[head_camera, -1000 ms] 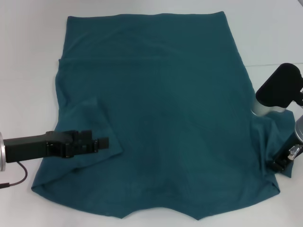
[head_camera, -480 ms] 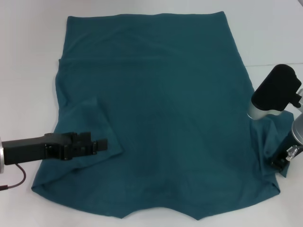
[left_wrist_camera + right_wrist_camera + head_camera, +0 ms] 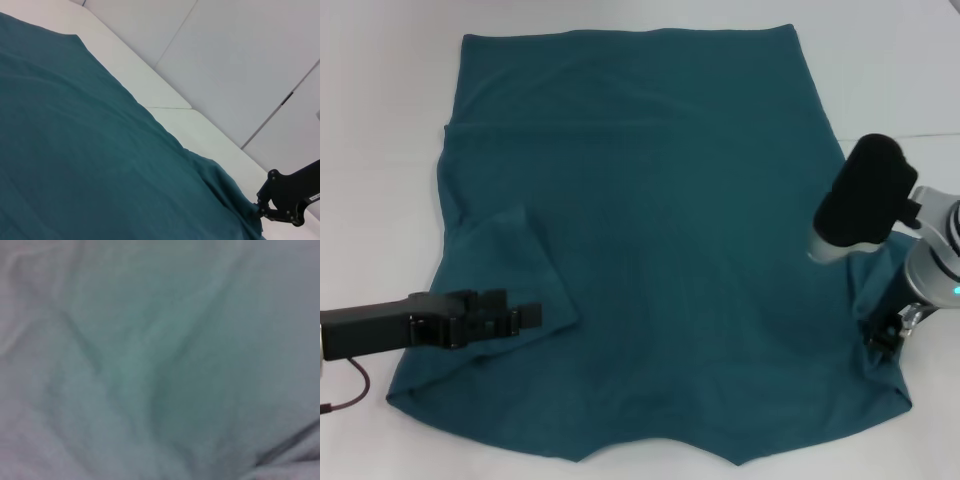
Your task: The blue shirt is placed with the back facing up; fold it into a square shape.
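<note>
A white table (image 3: 380, 120) carries the blue shirt (image 3: 650, 230), spread wide with one sleeve folded in over the cloth on the robot's left.

Head view: the left gripper (image 3: 525, 318) hovers over that folded sleeve near the shirt's near-left corner, its fingers open above the sleeve's edge. The right gripper (image 3: 882, 338) is at the shirt's right sleeve, where the cloth is bunched up around it; its fingers are closed on the cloth. Left wrist view: the shirt (image 3: 90, 150) fills most of the frame, with the right gripper (image 3: 280, 210) far off at its gathered edge, touching the fabric. Right wrist view: only blurred, rumpled cloth (image 3: 150, 365) shows, seen very close.
</note>
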`<act>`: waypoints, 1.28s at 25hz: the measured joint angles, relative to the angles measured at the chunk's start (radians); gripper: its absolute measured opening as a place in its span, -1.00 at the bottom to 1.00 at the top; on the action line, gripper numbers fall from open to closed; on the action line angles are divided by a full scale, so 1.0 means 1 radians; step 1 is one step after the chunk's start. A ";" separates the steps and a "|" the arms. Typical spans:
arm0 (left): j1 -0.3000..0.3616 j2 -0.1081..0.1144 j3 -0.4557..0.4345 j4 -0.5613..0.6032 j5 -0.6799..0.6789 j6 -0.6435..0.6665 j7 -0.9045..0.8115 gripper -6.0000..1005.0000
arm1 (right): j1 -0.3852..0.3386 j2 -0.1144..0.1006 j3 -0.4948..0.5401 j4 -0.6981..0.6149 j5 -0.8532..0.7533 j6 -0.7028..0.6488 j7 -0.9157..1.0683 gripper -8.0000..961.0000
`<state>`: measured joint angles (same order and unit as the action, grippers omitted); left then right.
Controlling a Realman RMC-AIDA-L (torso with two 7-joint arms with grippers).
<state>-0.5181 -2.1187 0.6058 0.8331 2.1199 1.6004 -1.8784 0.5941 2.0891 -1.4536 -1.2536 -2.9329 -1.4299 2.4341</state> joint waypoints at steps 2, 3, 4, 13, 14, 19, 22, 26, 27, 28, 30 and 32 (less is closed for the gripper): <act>0.002 -0.001 0.000 0.001 -0.002 0.000 0.000 0.69 | 0.002 0.001 -0.027 -0.007 0.000 -0.002 0.003 -0.95; 0.003 -0.001 0.000 0.001 -0.002 0.001 0.000 0.69 | 0.004 0.002 -0.038 -0.008 0.000 -0.002 0.003 -0.95; 0.004 -0.001 0.000 0.001 -0.002 0.001 0.000 0.69 | 0.007 0.003 -0.047 -0.008 0.000 -0.003 0.003 -0.95; 0.017 -0.003 -0.001 0.001 -0.003 0.001 -0.001 0.69 | 0.023 0.007 -0.104 -0.010 0.000 -0.001 0.002 -0.92; 0.017 -0.003 -0.002 0.002 -0.003 0.001 -0.001 0.69 | 0.025 0.007 -0.110 -0.011 0.000 0.000 0.003 -0.92; 0.017 -0.003 -0.002 0.001 -0.003 -0.001 0.000 0.69 | 0.034 0.009 -0.127 -0.012 0.000 0.002 0.003 -0.90; 0.017 -0.003 -0.002 0.001 -0.003 -0.003 0.002 0.69 | 0.042 0.011 -0.124 -0.007 0.001 0.002 0.007 -0.88; 0.016 -0.003 -0.002 0.001 -0.002 -0.004 0.003 0.69 | 0.056 0.011 -0.121 0.012 0.001 -0.009 0.028 -0.87; 0.016 -0.002 -0.002 0.001 -0.002 -0.004 0.004 0.69 | 0.059 0.010 -0.118 0.017 0.001 -0.014 0.038 -0.86; 0.015 -0.002 -0.002 0.001 -0.002 -0.004 0.004 0.69 | 0.062 0.009 -0.115 0.020 0.000 -0.016 0.045 -0.86; 0.015 -0.002 -0.002 0.001 0.000 -0.005 0.005 0.69 | 0.063 0.008 -0.099 0.023 0.001 -0.020 0.055 -0.85; 0.014 -0.002 -0.002 0.001 0.002 -0.007 0.007 0.69 | 0.063 0.009 -0.079 0.024 0.003 -0.020 0.061 -0.84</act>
<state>-0.5044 -2.1205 0.6043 0.8344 2.1216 1.5935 -1.8717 0.6575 2.0983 -1.5325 -1.2299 -2.9304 -1.4503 2.4947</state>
